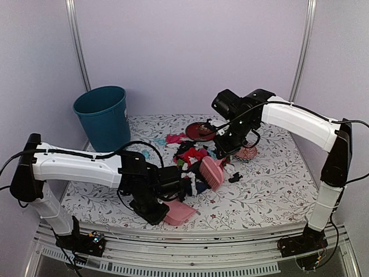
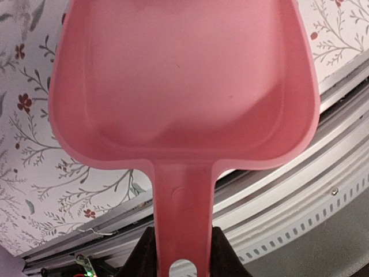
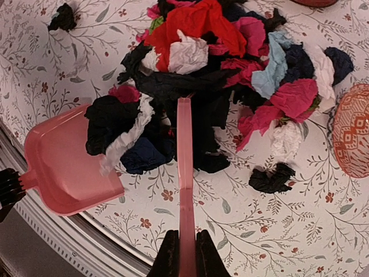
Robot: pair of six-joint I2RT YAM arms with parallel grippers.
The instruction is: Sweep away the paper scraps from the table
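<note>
We see the paper scraps (image 3: 213, 75) heaped in a pile of black, red, pink and pale blue at the middle of the worktop (image 1: 265, 184), with one black bit (image 3: 273, 179) lying just off the pile. The brush (image 3: 184, 167) reaches into the pile, its handle clamped in the right tool (image 3: 184, 254). The pink dustpan (image 2: 184, 86) sits at the pile's near left edge, scraps overlapping its mouth, and the left tool (image 2: 183, 257) is clamped on its handle. A patterned dish (image 3: 351, 130) lies just right of the pile, and a blue bin (image 1: 102, 115) stands well off to its far left.
</note>
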